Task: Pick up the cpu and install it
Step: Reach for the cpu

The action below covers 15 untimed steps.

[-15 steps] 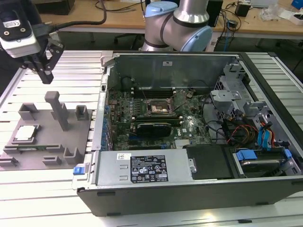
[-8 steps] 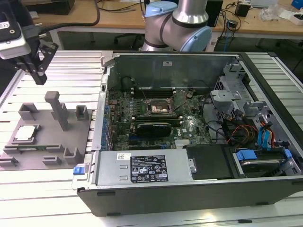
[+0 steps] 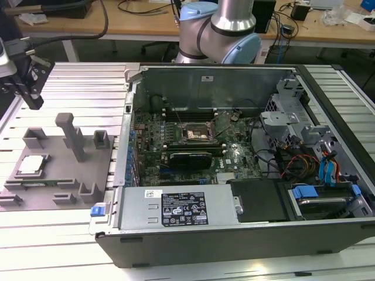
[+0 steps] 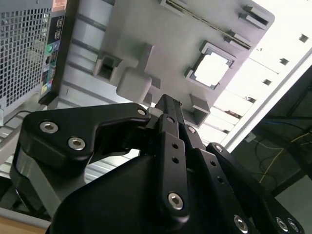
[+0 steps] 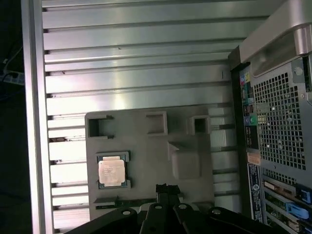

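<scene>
The cpu (image 3: 31, 165) is a small silvery square chip lying flat in a recess of the grey fixture plate (image 3: 58, 175) at the exterior view's left. It also shows in both wrist views, cpu (image 4: 213, 68) and cpu (image 5: 111, 171). My black gripper (image 3: 34, 100) hangs in the air above the far left part of the plate, well clear of the chip. Its fingertips (image 5: 167, 188) sit pressed together with nothing between them, and they look the same in the second wrist view, gripper (image 4: 168, 103). The dark square socket (image 3: 196, 133) lies on the motherboard inside the open computer case.
The open computer case (image 3: 246, 234) fills the middle and right of the ribbed aluminium table (image 3: 76, 82). Grey posts and blocks (image 3: 73, 136) rise from the fixture plate near the chip. Cables, a drive cage and blue connectors crowd the case's right side.
</scene>
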Tool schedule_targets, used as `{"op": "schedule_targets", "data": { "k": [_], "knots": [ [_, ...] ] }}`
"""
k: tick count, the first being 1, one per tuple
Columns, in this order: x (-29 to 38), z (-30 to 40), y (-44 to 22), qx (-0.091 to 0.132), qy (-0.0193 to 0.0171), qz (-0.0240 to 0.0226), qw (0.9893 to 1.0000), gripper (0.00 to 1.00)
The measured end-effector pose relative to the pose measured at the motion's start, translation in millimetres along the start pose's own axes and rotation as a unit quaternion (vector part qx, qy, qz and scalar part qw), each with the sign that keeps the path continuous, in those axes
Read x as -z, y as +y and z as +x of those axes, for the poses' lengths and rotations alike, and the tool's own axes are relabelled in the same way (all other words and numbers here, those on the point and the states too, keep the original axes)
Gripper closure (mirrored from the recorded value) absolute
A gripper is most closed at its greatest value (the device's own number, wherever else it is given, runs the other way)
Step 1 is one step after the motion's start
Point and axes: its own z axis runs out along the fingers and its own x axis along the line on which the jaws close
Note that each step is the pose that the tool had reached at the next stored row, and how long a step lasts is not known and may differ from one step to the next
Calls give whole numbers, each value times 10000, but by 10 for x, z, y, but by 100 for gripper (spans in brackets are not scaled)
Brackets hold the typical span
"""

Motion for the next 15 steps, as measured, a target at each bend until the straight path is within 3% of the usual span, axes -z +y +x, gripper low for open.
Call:
{"op": "schedule_targets", "data": {
  "k": [15],
  "knots": [
    [-244,314,-40,0,-1,0,10000,89]
  ]
}}
